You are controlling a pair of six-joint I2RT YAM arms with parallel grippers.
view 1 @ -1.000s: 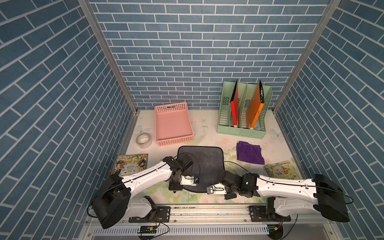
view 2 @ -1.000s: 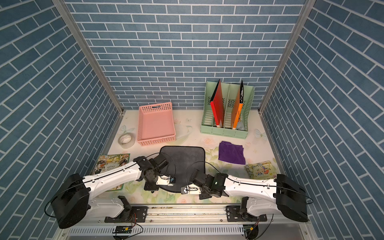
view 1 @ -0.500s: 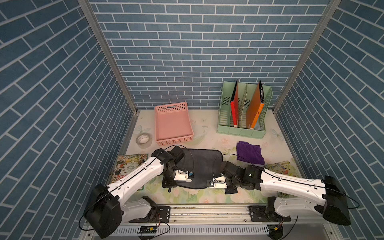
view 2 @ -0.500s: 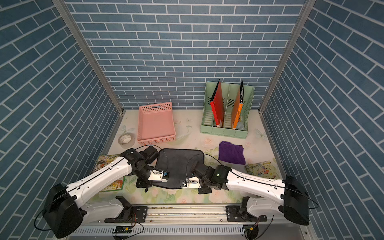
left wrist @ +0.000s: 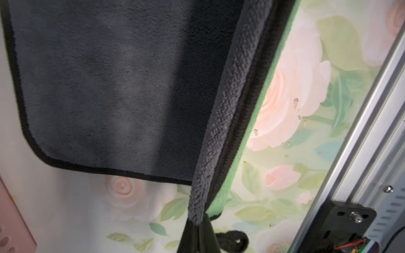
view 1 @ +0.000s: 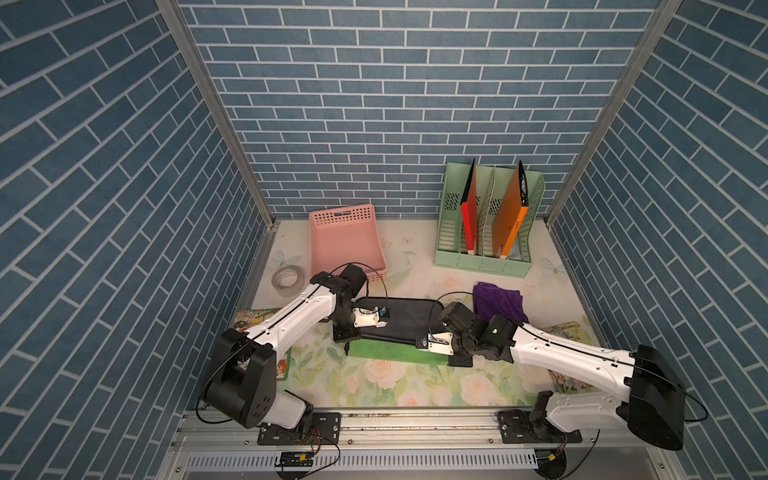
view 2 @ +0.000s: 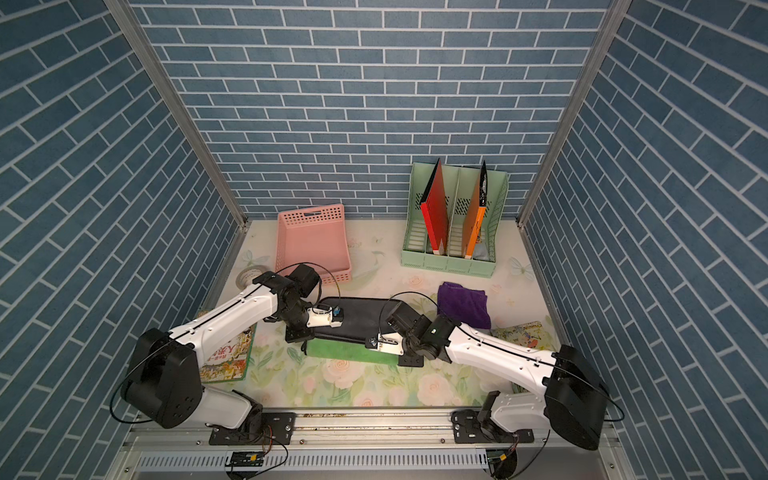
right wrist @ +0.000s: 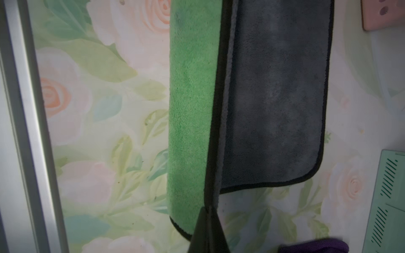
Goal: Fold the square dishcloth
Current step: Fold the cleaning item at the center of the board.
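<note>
Visibly, left fingers (left wrist: 189, 238) and right fingers (right wrist: 200, 234) clamp the dishcloth (view 1: 407, 316); book (view 2: 226, 357) lettering unreadable.

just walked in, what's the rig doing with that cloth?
Both arms are on the square dishcloth, dark grey on one side and green on the other. The left gripper and the right gripper are each shut on a near corner, holding that edge up off the floral-print tabletop. The green underside shows in front; the fold is not yet laid over.

White-shelled left arm (view 1: 291, 320) and right arm (view 1: 565, 353) had black joints, bulky black bases, thin looping black cables; left hand (left wrist: 198, 223) and right hand (right wrist: 209, 214) seemingly ended in black wedge-shaped fingers (right wrist: 201, 234).
</note>
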